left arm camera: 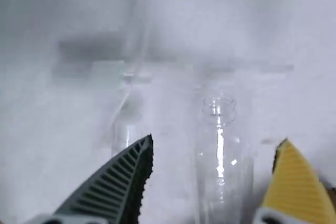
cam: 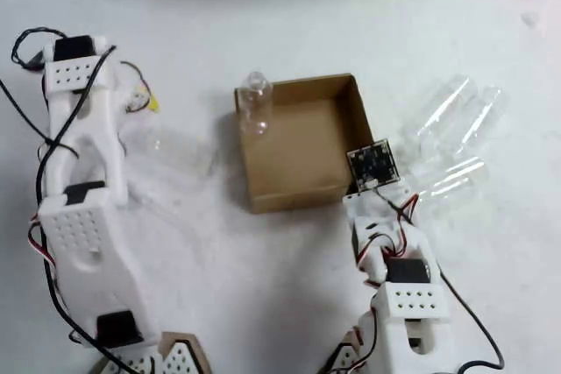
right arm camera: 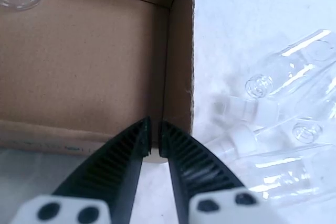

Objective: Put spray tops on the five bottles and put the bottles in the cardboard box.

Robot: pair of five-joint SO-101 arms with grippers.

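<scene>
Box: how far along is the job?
Done: maybe one standing bottle at the far-left corner of the box; its top is unclear. In hand: left jaws open around an uncapped bottle lying on the table. Left: the lying bottles right of the box, necks open, need tops and boxing; right jaws shut at its near rim.
</scene>
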